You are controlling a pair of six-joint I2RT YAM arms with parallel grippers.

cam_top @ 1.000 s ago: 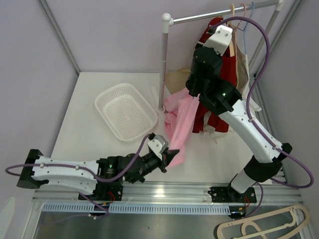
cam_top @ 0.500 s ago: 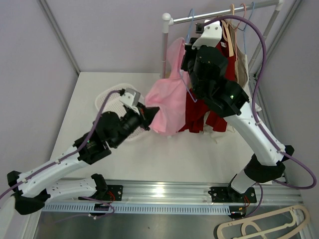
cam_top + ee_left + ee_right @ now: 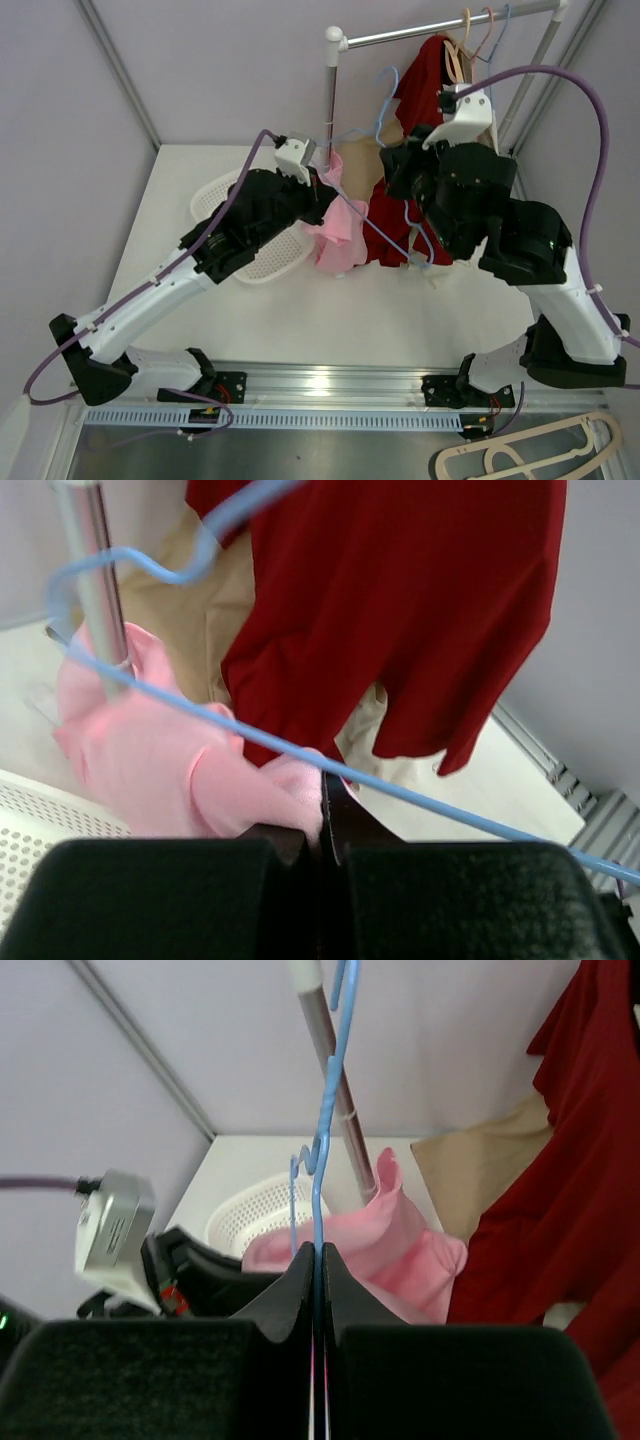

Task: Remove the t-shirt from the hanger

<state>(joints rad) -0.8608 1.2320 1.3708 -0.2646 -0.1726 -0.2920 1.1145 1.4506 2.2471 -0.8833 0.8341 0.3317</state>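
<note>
My left fingers (image 3: 326,815) are clamped on the pink t-shirt (image 3: 150,765). It hangs bunched beside the rack pole (image 3: 95,580), at the edge of the white basket (image 3: 208,200). My right fingers (image 3: 318,1265) are pinched shut on the blue hanger (image 3: 323,1150) wire, which crosses the shirt's front.

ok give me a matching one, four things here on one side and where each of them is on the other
Things:
1. pink t-shirt
2. blue hanger
3. red garment
4. white basket

Places:
a. hangs from the rail
b. clamped in the right gripper
c. sits on the table, partly under the left arm
d. pinched in the left gripper

Pairs: 1-d, 2-b, 3-a, 4-c
</note>
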